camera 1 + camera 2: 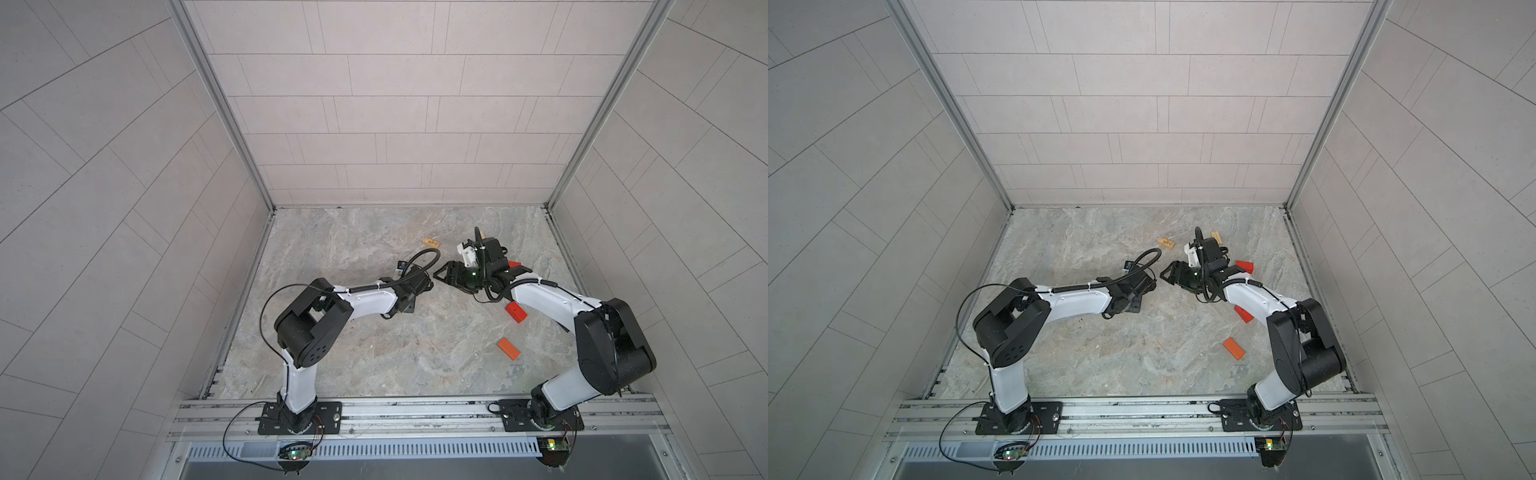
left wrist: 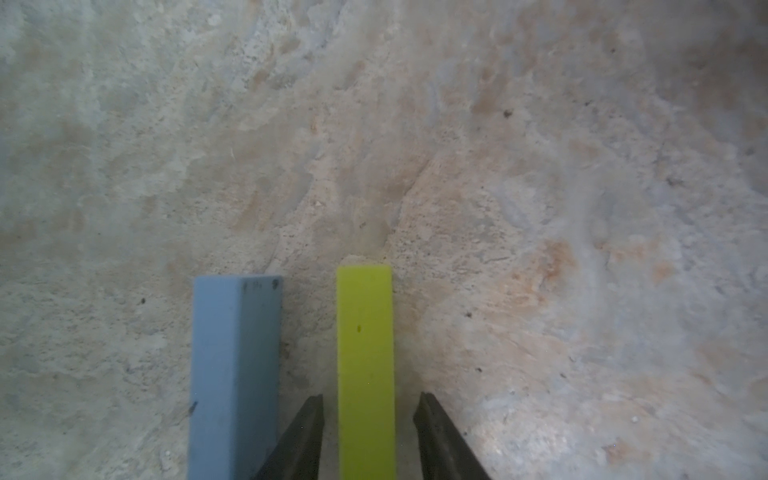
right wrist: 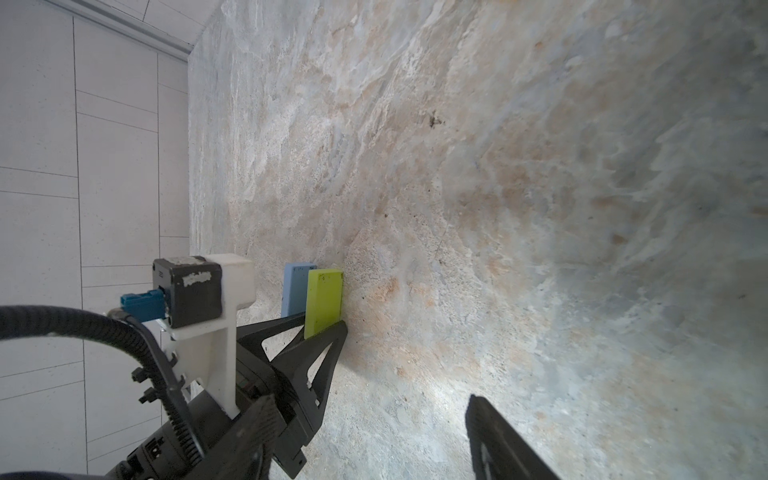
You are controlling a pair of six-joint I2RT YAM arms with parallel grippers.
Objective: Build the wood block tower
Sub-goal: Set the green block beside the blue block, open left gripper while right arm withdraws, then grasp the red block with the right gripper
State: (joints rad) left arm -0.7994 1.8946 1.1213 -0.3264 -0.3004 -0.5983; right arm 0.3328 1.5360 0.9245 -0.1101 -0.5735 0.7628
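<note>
A lime green wood block (image 2: 365, 353) and a light blue wood block (image 2: 232, 374) stand on their long edges, side by side with a gap, on the marble table; nothing is stacked on them. My left gripper (image 2: 370, 399) is open and straddles the green block with a gap on each side; the right wrist view shows it too (image 3: 324, 322). Both blocks are hidden under the left wrist in both top views. My right gripper (image 3: 374, 436) is open and empty, close to the right of the left one (image 1: 441, 275).
Loose blocks lie on the table (image 1: 374, 353): a tan one (image 1: 431, 242) at the back, another tan (image 1: 1216, 237) behind the right wrist, two red (image 1: 515, 311) (image 1: 1245, 266) by the right forearm, an orange one (image 1: 509, 348) nearer the front. Walls enclose three sides.
</note>
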